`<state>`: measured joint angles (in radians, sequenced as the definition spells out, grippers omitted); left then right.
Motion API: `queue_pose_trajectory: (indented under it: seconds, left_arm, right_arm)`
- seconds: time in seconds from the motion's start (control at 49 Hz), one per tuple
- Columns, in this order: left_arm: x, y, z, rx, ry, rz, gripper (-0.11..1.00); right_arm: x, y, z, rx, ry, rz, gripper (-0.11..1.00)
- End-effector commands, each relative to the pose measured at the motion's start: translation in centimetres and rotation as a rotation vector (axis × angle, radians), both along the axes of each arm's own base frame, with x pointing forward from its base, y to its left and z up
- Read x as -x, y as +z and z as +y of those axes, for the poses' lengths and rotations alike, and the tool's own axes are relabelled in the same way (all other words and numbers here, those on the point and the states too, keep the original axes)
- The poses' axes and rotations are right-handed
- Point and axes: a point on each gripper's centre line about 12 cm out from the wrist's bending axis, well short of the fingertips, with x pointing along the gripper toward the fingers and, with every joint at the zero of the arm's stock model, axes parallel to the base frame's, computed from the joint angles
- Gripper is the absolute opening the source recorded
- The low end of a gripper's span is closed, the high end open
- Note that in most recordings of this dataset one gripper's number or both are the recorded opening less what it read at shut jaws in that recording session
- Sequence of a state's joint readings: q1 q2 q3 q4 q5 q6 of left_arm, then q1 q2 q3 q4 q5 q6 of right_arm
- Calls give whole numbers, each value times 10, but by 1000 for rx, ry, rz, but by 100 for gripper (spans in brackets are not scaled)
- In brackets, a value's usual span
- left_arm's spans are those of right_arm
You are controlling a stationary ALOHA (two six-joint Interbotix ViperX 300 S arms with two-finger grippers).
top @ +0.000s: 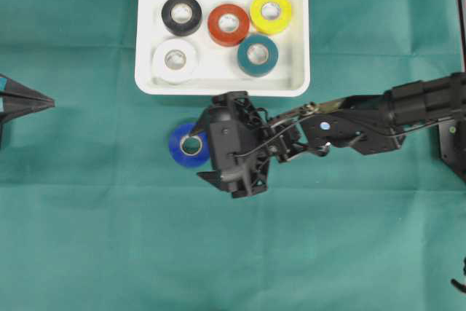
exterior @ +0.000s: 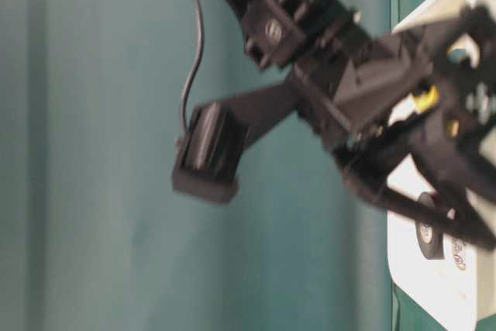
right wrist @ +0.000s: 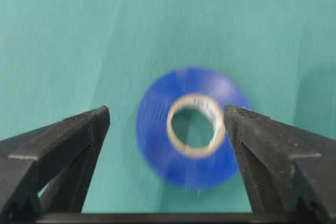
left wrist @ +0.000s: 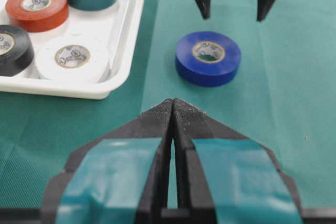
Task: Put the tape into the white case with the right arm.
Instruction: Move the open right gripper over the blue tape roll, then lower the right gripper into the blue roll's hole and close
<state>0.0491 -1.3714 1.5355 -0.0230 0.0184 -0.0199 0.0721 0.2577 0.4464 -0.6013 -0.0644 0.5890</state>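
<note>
The green tabletop [top: 87,238] carries everything. The white case [top: 298,34] sits at the far middle of the overhead view and holds five rolls lying flat: a black roll [top: 181,14], a red roll [top: 228,25] and a yellow roll [top: 271,12] in the far row, a white roll [top: 175,60] and a teal roll [top: 257,54] in the near row.

The right arm [top: 378,118] reaches in from the right edge across the middle, stretched low over the tabletop just in front of the case. Its right claw [right wrist: 167,116] is spread wide, the two pointed fingers [right wrist: 79,129] apart on either side of the blue tape [top: 183,145] without pinching it.

The blue tape lies flat on the tabletop, outside the case and near its front left corner.

The left claw [left wrist: 172,104], marked with teal-blue, is pressed together at the left edge, well apart from the tape.

Any printing on the roll cores is too small to read.
</note>
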Motion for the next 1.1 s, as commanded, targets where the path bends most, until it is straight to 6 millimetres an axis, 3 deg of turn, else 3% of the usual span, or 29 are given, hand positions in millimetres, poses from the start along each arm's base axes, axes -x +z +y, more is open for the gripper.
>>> queue_pose_trajectory:
  seconds: [0.0,0.633,1.083]
  left_arm:
    - [-1,4,0,-2,1,-8,0]
    - [-1,4,0,-2,1,-9,0]
    - [-1,4,0,0,2,-8,0]
  right_arm:
    - [-13,16,4,-4,8,-51,62]
    - [-18,-12,11,85,-46,121,62]
    - [-26,-24,14,92,-46,142,62]
